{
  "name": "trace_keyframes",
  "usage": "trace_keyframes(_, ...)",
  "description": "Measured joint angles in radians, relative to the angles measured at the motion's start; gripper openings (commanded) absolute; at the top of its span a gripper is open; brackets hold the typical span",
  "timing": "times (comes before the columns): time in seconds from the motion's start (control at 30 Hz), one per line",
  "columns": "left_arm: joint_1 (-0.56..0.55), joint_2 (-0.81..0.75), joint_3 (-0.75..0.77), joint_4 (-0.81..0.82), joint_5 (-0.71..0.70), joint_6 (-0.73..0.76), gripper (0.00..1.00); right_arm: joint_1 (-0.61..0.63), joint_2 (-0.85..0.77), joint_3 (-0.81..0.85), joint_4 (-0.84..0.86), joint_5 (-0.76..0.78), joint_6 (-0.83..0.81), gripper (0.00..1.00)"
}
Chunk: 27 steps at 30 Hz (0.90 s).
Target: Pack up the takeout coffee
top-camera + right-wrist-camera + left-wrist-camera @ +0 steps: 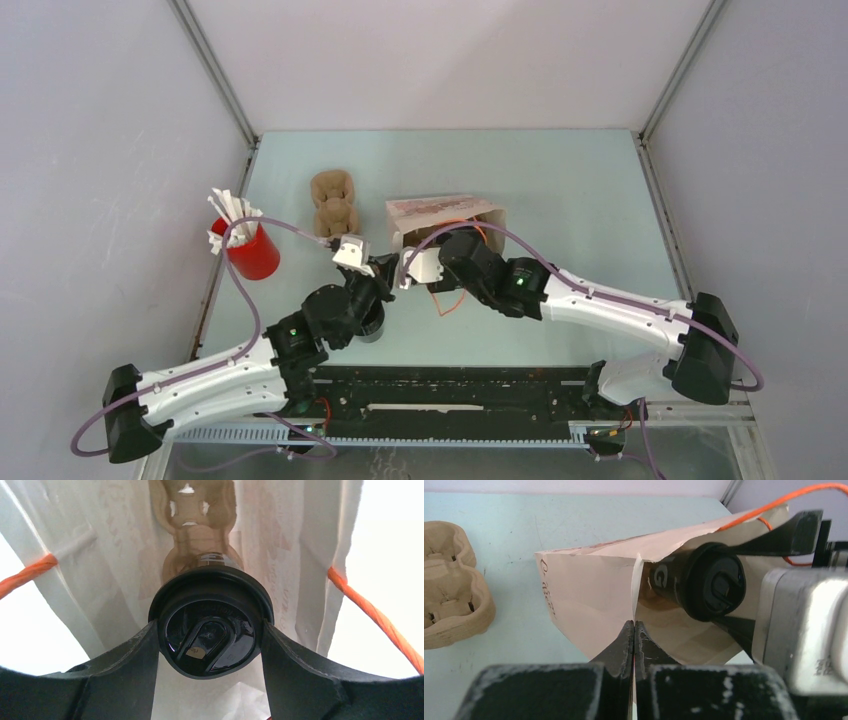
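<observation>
A black takeout coffee cup (212,625) with a round black lid lies on its side between my right gripper's (210,635) fingers, which are shut on it. It sits at the mouth of a pale paper bag (589,595) that lies on its side on the table. It also shows in the left wrist view (709,582). My left gripper (634,630) is shut on the bag's front edge. In the top view the two grippers, left (390,270) and right (412,262), meet at the bag (445,212). Another black cup (372,326) stands partly under my left arm.
A red cup with white sticks (252,250) stands at the left. A brown pulp carrier (333,202) lies left of the bag and also shows in the left wrist view (451,580). The bag's orange handles (370,610) hang at both sides. Grey walls close in the table.
</observation>
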<state>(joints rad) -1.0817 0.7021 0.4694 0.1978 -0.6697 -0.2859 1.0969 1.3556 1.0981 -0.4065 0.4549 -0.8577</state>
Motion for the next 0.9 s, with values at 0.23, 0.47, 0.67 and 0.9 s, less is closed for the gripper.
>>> trace_keyframes(0.23,0.000,-0.001,-0.053,0.000,0.000,-0.021,0.00,-0.038,0.024,0.000,0.051,-0.048,-0.102,0.30)
trace_keyframes(0.47,0.000,-0.001,-0.083,-0.002,-0.001,-0.053,0.00,-0.022,0.027,0.000,0.015,-0.077,-0.170,0.28)
trace_keyframes(0.67,0.000,-0.008,-0.098,-0.005,-0.002,-0.083,0.00,-0.015,0.014,0.000,-0.043,-0.108,-0.227,0.23)
trace_keyframes(0.9,0.000,-0.012,-0.121,-0.006,-0.008,-0.108,0.00,-0.018,0.045,0.036,-0.135,-0.108,-0.236,0.21)
